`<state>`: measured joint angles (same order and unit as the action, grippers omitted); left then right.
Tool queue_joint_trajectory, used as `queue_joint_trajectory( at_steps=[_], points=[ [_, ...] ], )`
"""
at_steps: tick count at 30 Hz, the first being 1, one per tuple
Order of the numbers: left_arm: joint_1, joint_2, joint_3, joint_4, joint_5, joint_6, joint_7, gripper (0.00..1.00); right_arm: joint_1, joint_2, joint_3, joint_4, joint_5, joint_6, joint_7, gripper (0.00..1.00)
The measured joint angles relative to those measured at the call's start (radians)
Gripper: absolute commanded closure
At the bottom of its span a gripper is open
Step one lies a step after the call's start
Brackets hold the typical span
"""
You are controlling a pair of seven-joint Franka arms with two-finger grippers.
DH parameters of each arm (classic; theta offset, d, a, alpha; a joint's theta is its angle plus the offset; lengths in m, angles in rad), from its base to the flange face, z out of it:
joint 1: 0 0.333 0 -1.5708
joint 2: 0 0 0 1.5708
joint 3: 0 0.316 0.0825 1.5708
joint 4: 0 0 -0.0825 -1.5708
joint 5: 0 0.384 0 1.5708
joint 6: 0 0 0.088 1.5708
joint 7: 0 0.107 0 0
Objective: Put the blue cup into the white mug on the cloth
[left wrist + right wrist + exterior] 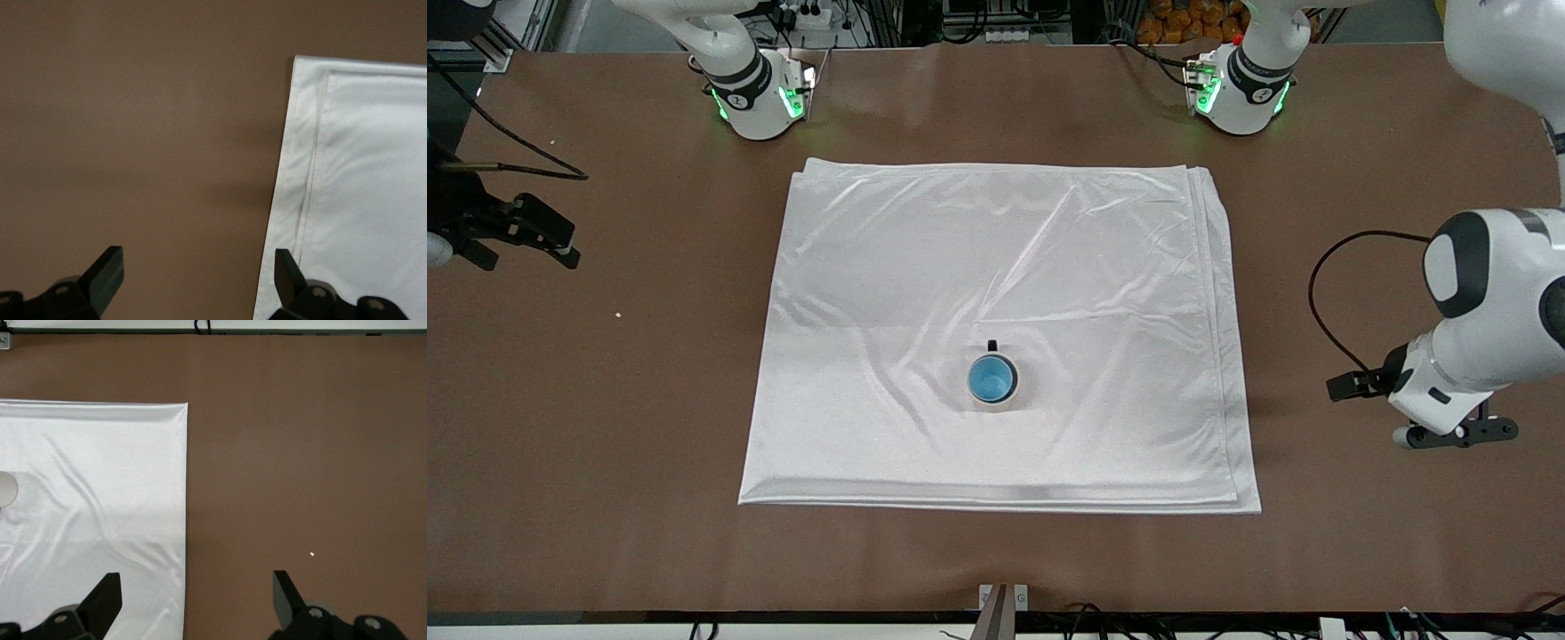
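The blue cup (pixel 991 379) sits upright inside the white mug (pixel 1015 392), whose dark handle points toward the robots' bases. The mug stands on the white cloth (pixel 960 249), in the part nearer the front camera. My left gripper (pixel 1463 433) is open and empty over bare table beside the cloth's edge at the left arm's end; the left wrist view shows its open fingers (pixel 107 273) and the cloth's layered edge (pixel 373 167). My right gripper (pixel 534 233) is open and empty over bare table at the right arm's end. The right wrist view shows the cloth (pixel 93 473) and a sliver of the mug (pixel 5 490).
The brown table (pixel 605 427) lies bare around the cloth. A small white crumb (pixel 618 314) lies between the right gripper and the cloth, also in the right wrist view (pixel 311 554). A black cable (pixel 1325 293) loops by the left arm. A metal bracket (pixel 1003 603) sits at the table's near edge.
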<state>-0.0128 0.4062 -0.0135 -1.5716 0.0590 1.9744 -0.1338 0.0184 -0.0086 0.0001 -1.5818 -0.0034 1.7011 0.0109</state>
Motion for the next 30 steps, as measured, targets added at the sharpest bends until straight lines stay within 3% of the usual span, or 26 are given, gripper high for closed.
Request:
queue_joint_trajectory(
  at_steps=[13,21,30],
  points=[
    [-0.008,-0.289,-0.013,-0.211,0.000,-0.068,0.055,0.00,0.001,0.000,0.000,0.005,-0.001,0.015,0.000,0.00],
    [-0.006,-0.411,-0.012,-0.237,0.000,-0.107,0.080,0.00,0.001,0.000,0.000,0.007,-0.002,0.022,0.000,0.00],
    [0.010,-0.456,-0.010,-0.239,0.000,-0.122,0.083,0.00,0.001,0.000,0.000,0.008,-0.001,0.023,0.000,0.00]
  ],
)
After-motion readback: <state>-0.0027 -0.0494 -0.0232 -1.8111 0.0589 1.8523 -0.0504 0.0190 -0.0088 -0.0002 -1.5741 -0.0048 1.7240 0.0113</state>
